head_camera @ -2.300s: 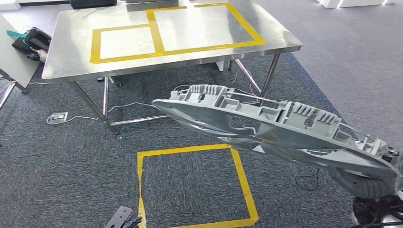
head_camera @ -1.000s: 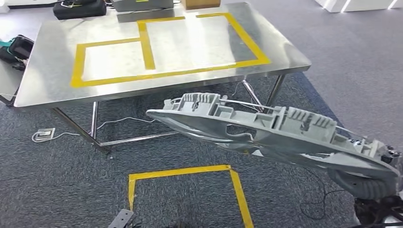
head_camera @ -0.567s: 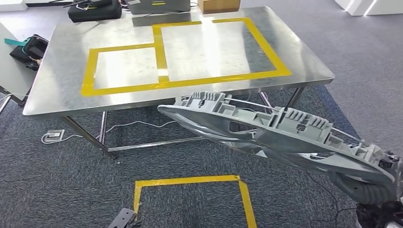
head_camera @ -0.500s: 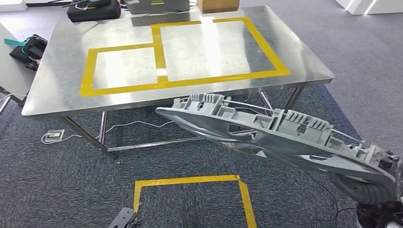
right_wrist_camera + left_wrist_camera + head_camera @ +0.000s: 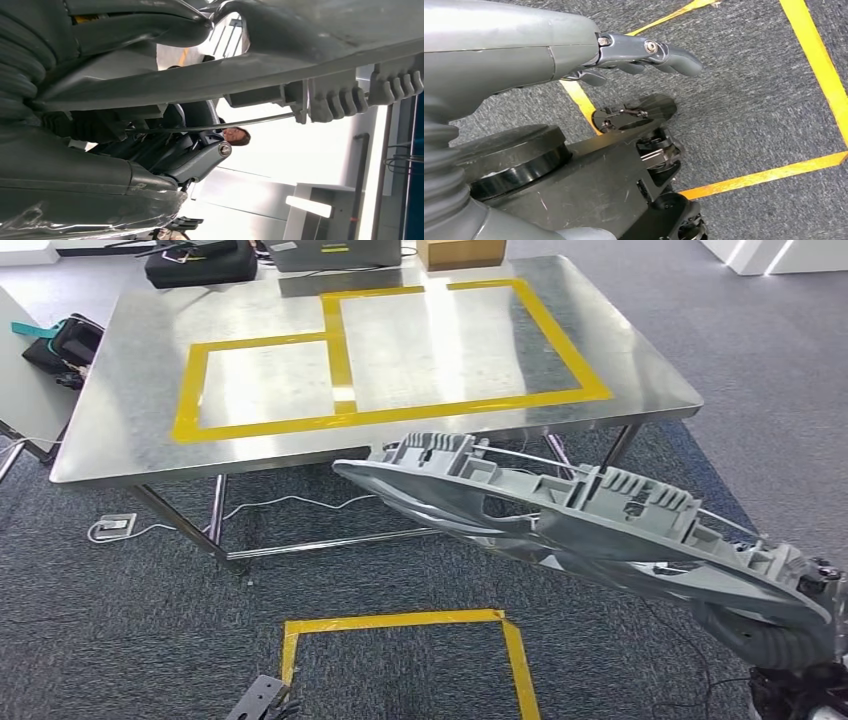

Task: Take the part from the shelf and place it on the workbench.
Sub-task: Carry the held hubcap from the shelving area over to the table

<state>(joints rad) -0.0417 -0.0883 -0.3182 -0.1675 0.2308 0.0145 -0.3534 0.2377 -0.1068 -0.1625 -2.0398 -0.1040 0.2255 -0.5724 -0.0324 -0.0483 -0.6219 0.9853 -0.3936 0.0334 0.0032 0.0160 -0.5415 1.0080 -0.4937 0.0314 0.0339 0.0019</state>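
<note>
Grey moulded part [image 5: 580,525] rides in the right hand [image 5: 190,155], short of the workbench [image 5: 140,440] and lower than its top. The grip looks to be at one end only, though it is poorly seen. Risks: the far tip strikes the bench edge, or the part levers loose. Left hand [image 5: 644,50] hangs empty, fingers loosely extended.

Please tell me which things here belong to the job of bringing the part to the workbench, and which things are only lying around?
Belong to the job:
grey part, held by the right hand
steel workbench with yellow tape frames
left hand, holding nothing

Only lying around:
black bags
cardboard box
white cable on the carpet
yellow floor square
</note>
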